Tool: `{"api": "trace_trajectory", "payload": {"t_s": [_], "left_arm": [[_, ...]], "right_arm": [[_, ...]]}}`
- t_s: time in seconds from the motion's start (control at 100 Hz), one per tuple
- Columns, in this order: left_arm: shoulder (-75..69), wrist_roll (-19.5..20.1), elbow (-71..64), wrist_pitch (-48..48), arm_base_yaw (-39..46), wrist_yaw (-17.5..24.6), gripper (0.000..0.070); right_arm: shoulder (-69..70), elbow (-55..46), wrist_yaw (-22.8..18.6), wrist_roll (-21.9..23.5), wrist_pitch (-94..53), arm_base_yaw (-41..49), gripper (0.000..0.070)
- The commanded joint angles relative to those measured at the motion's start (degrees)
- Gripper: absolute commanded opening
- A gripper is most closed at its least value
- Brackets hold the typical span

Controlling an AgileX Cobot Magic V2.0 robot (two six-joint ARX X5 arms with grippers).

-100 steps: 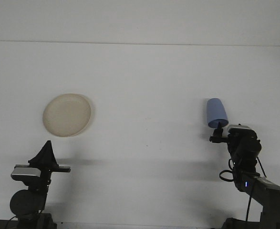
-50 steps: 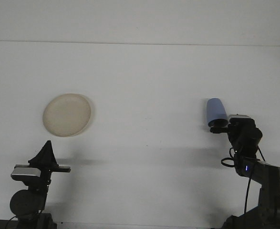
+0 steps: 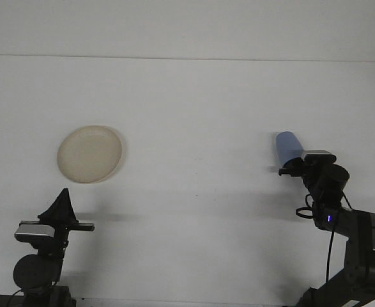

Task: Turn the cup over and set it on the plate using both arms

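Front view gives us the whole white tabletop, and we take the cream plate on its left half as our landmark. Well to the right of the plate, across bare tabletop, our right arm rises from the lower right corner, its dark links bent upward and its wrist turned toward the plate's side of the scene. The right pincer sits at the open mouth of the blue cup, which lies on its side with its narrower rounded end away from the pincer and angled slightly toward the plate. The pincer's tip meets the cup's lower edge, and the fingers close on it. Below the plate, near the bottom edge, our left arm stays low and folded, and the left pincer points upward with its dark fingers pressed together into one point, gripping nothing.
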Motion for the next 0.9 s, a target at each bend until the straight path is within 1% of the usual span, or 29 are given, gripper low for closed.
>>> {"api": "trace_trajectory", "payload": {"t_s": [0.0,0.24,0.31,0.45,0.71,0.89], "left_arm": [[-0.11,-0.04,-1.16,0.63,0.09,0.07,0.0011],[-0.11,-0.04,-1.16,0.63,0.09,0.07,0.0011],[-0.11,-0.04,-1.16,0.63,0.09,0.07,0.0011],[-0.11,-0.04,-1.16,0.63,0.09,0.07,0.0011],[-0.11,-0.04,-1.16,0.63,0.09,0.07,0.0011],[-0.11,-0.04,-1.16,0.63,0.09,0.07,0.0011]], "right_arm": [[1.25,0.90,-0.22,-0.61,0.63,0.00,0.0016],[-1.05,0.90,-0.76,-0.11,0.46,0.00,0.0009],[-3.41,0.90,-1.49,0.04,-0.46,0.04,0.0009],[-10.47,0.90,-1.44,0.09,-4.44,0.11,0.0008],[-28.52,0.90,-1.40,0.35,-21.94,0.42,0.0008],[-40.61,0.90,-0.55,3.34,-34.69,3.39,0.0007]]}}
